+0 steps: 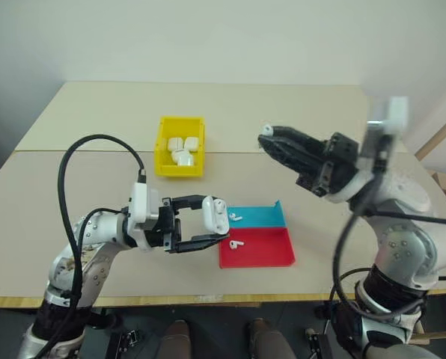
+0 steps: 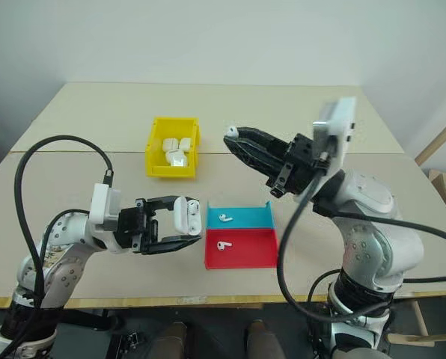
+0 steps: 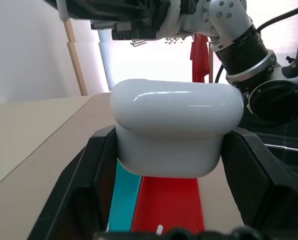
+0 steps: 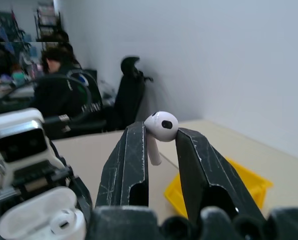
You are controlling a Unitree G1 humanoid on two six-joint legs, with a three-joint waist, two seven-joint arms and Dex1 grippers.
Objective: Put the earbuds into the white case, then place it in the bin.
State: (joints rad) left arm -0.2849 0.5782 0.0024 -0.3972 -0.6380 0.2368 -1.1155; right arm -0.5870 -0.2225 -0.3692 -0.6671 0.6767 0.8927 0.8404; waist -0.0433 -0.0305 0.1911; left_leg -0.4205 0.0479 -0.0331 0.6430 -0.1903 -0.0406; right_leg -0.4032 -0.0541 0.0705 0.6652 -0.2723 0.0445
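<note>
- The right tool [image 4: 160, 137] pinched a tiny glossy white earbud [image 4: 160, 127] by its stem, bud end past the fingertips, raised above the tabletop [image 1: 73, 187].
- The left tool [image 1: 208, 224] clenched the small glossy white charging case [image 1: 216, 214], lid open; it lay lower, toward the robot's left.
- The yellow plastic bin [image 1: 163, 153] sat beyond, already holding white cases.

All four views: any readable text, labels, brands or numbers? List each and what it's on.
None readable.
White case in the left gripper: plain, no marking.
Earbud in the right gripper: no print.
Yellow bin, blue tray, red tray: no labels.
Dark clothing of a person in the background: pale marks, too blurred to read.
</note>
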